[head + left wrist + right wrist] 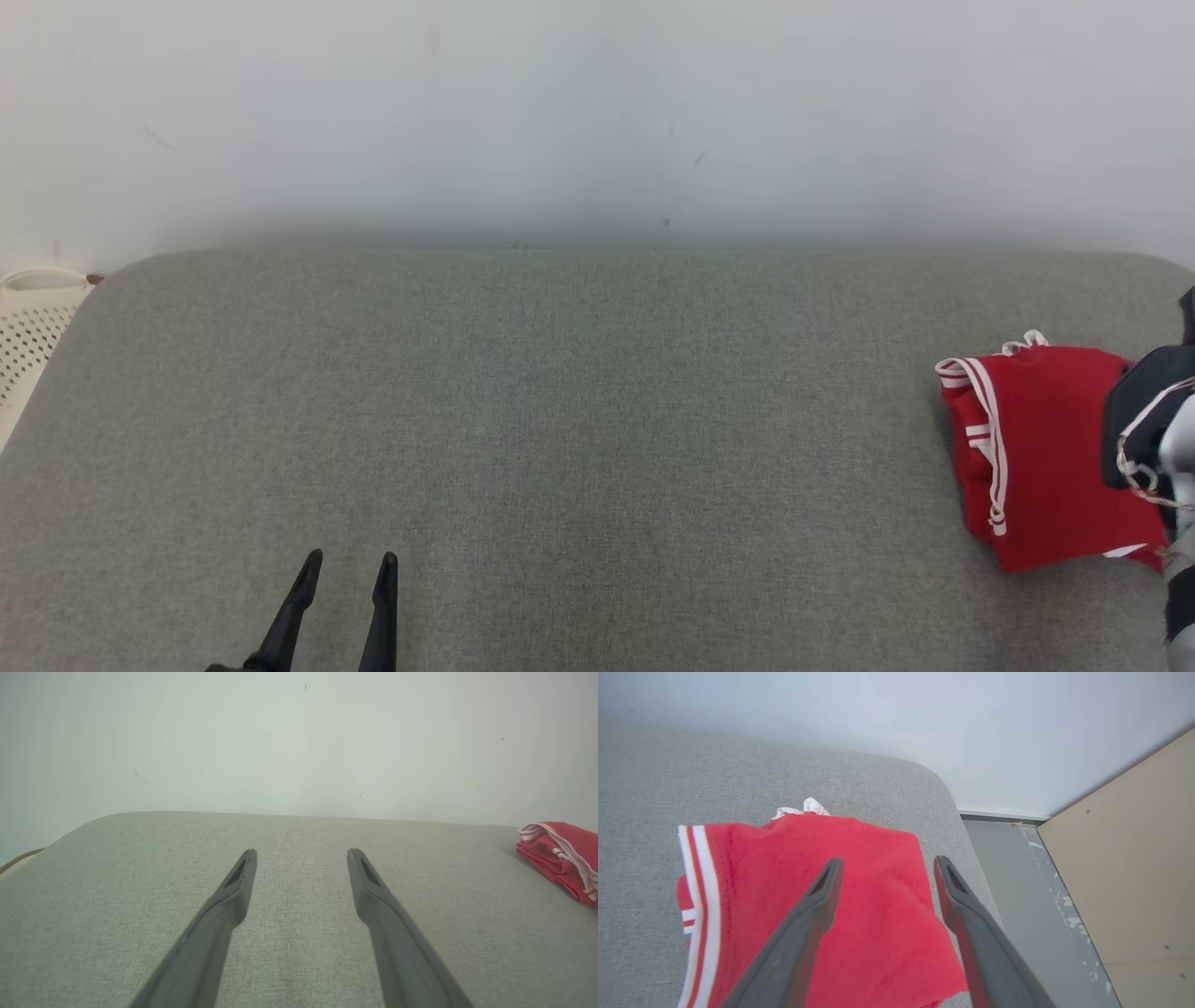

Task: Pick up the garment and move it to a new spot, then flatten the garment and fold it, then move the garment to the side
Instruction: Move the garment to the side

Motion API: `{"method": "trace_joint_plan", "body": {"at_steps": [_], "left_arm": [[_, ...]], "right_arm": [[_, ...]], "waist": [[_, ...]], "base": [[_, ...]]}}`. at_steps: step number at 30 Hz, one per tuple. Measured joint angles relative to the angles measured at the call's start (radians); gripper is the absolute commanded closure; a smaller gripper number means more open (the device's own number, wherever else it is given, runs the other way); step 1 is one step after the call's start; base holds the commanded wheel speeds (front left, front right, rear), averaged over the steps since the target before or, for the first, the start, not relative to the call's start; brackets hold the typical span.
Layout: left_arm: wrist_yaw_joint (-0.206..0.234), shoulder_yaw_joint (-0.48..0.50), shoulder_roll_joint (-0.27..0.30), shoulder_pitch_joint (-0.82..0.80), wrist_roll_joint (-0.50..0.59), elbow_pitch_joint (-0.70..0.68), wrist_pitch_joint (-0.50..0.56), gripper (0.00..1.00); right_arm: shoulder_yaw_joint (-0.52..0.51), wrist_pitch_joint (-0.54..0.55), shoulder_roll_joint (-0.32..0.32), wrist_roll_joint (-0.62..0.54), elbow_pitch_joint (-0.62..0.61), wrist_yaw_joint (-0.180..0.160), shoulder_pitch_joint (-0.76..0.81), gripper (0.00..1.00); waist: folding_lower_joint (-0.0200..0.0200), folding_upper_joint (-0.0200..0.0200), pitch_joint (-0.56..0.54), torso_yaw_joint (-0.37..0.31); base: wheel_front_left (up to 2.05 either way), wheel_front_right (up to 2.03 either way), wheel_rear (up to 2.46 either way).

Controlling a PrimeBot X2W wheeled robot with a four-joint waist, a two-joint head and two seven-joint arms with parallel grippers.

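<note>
The garment [1041, 448] is a folded red piece with white stripes. It lies flat at the far right of the grey cushioned surface [560, 420]. It also shows at the right edge of the left wrist view, garment [560, 856]. My right gripper [887, 865] hovers open just above the garment [859, 896], nothing between its fingers. In the head view the right arm's dark wrist [1144, 420] overlaps the garment's right side. My left gripper [353, 562] stands open at the lower left, far from the garment, fingers [243, 872] spread over bare fabric.
A white perforated basket [28, 327] sits off the surface's left edge. A pale wall [597, 112] runs behind. To the right, the surface's rounded corner drops to a grey floor [1017, 896] and a beige panel [1134, 858].
</note>
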Motion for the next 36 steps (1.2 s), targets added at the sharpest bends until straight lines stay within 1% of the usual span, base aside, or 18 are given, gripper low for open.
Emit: {"method": "trace_joint_plan", "body": {"at_steps": [2, 5, 6, 7, 8, 11, 13, 14, 16, 19, 23, 26, 31, 36], "left_arm": [[0.007, 0.013, -0.013, 0.005, -0.027, 0.000, -0.001, 0.00], [0.040, 0.027, -0.027, 0.017, -0.028, -0.001, -0.003, 0.00], [0.047, 0.032, -0.029, 0.018, -0.030, 0.001, -0.004, 0.00], [0.047, 0.032, -0.029, 0.018, -0.030, 0.001, -0.004, 0.00], [0.054, 0.038, -0.032, 0.018, -0.036, 0.004, -0.003, 0.00], [0.067, 0.052, -0.043, 0.019, -0.063, 0.021, 0.011, 0.00], [0.084, 0.070, -0.045, 0.019, -0.078, 0.025, 0.011, 0.00], [0.095, 0.080, -0.044, 0.018, -0.082, 0.029, 0.011, 0.00], [0.104, 0.084, -0.041, 0.018, -0.079, 0.042, 0.011, 0.00], [0.111, 0.091, -0.040, 0.017, -0.081, 0.060, 0.010, 0.00], [0.111, 0.095, -0.036, 0.017, -0.082, 0.073, 0.008, 0.00], [0.100, 0.103, -0.034, 0.019, -0.094, 0.074, 0.002, 0.00], [0.073, 0.120, -0.029, 0.026, -0.101, 0.092, -0.004, 0.00], [0.057, 0.144, -0.030, 0.057, -0.103, 0.095, -0.005, 0.00]], "right_arm": [[0.023, -0.034, 0.032, 0.062, -0.039, 0.000, 0.034, 0.00], [0.061, -0.089, 0.067, 0.163, -0.112, 0.000, 0.092, 0.00], [0.073, -0.104, 0.070, 0.194, -0.134, 0.000, 0.114, 0.00], [0.073, -0.104, 0.070, 0.194, -0.134, 0.000, 0.114, 0.00], [0.076, -0.129, 0.075, 0.243, -0.156, 0.000, 0.133, 0.00], [0.110, -0.198, 0.081, 0.341, -0.233, 0.000, 0.201, 0.00], [0.132, -0.240, 0.088, 0.390, -0.289, 0.000, 0.261, 0.00], [0.141, -0.275, 0.100, 0.432, -0.341, 0.000, 0.327, 0.00], [0.156, -0.311, 0.110, 0.453, -0.393, 0.000, 0.396, 0.00], [0.171, -0.365, 0.142, 0.473, -0.458, 0.000, 0.467, 0.00], [0.219, -0.417, 0.195, 0.493, -0.506, 0.000, 0.540, 0.00], [0.258, -0.450, 0.229, 0.534, -0.517, 0.000, 0.591, 0.00], [0.283, -0.492, 0.248, 0.544, -0.512, 0.000, 0.639, 0.00], [0.309, -0.512, 0.256, 0.536, -0.478, 0.000, 0.644, 0.00]], "waist": [[0.0000, -0.0001, -0.022, -0.005], [0.0000, -0.0001, -0.049, -0.014], [-0.0001, -0.0001, -0.057, -0.017], [-0.0001, -0.0001, -0.057, -0.017], [-0.0001, -0.0001, -0.064, -0.021], [-0.0001, -0.0001, -0.081, -0.032], [-0.0001, -0.0001, -0.091, -0.040], [-0.0001, -0.0001, -0.101, -0.046], [-0.0001, -0.0001, -0.109, -0.051], [-0.0001, -0.0001, -0.117, -0.058], [0.0000, -0.0001, -0.127, -0.063], [0.0000, -0.0001, -0.136, -0.061], [0.0000, -0.0001, -0.146, -0.055], [0.0000, 0.0000, -0.154, -0.057]], "base": [[0.00, 0.00, 0.00], [0.00, 0.00, 0.00], [0.00, 0.00, 0.00], [0.00, 0.00, 0.00], [0.00, 0.00, 0.00], [0.00, 0.00, 0.00], [0.00, 0.00, 0.00], [0.00, 0.00, 0.00], [0.00, 0.00, 0.00], [0.00, 0.00, 0.00], [0.00, 0.00, 0.00], [0.00, 0.00, 0.00], [0.00, 0.00, 0.00], [0.00, 0.00, 0.00]]}}
